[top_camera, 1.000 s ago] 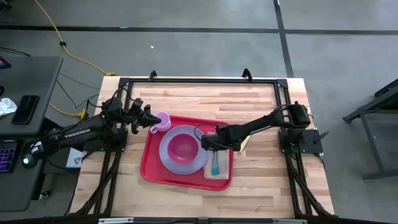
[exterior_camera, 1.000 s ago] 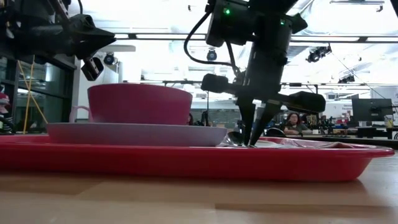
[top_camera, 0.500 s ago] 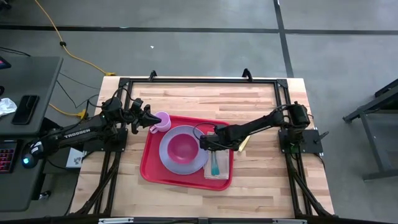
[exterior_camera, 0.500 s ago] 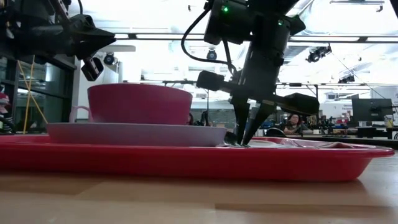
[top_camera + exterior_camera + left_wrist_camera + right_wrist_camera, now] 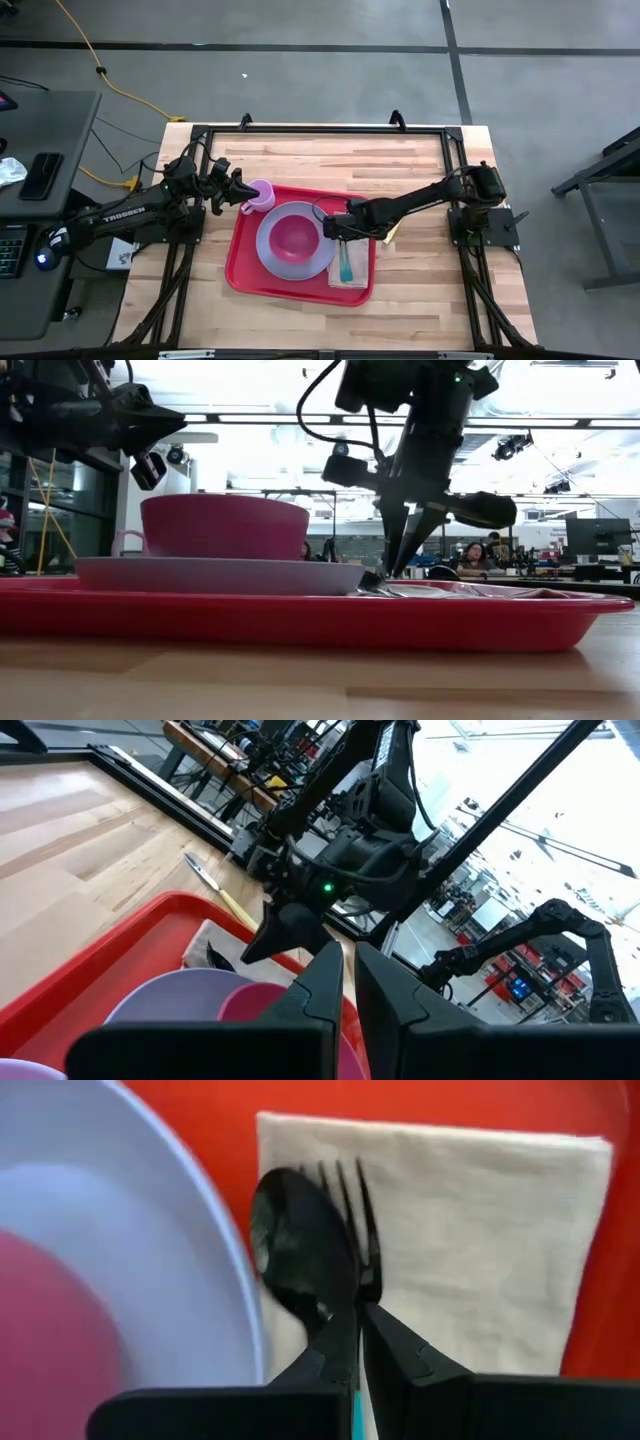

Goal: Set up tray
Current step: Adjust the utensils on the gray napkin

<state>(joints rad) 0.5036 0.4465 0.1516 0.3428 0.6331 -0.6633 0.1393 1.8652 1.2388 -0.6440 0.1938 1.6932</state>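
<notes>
From above, the red tray [image 5: 300, 248] lies in the middle of the worktop [image 5: 320, 160]. It carries a lavender plate [image 5: 272, 255] with a pink bowl [image 5: 295, 236], and a napkin [image 5: 352, 277] on its right part. The right gripper [image 5: 337, 232] hangs over the napkin. The left gripper [image 5: 243, 190] waits beside a cup [image 5: 260, 195].

From table height, the right gripper [image 5: 402, 568] is just above the tray [image 5: 300, 622], its fingers nearly together.

The left wrist view shows the left fingers [image 5: 315, 990] almost closed on nothing.

The right wrist view shows a spoon [image 5: 300, 1260] and fork [image 5: 350, 1210] on the napkin [image 5: 480, 1240], the gripper [image 5: 357, 1342] holding nothing.

Bright ceiling lights [image 5: 560, 420] glare white behind the dark arms in the low view. The right wrist view is blurry. The high view is evenly lit.
</notes>
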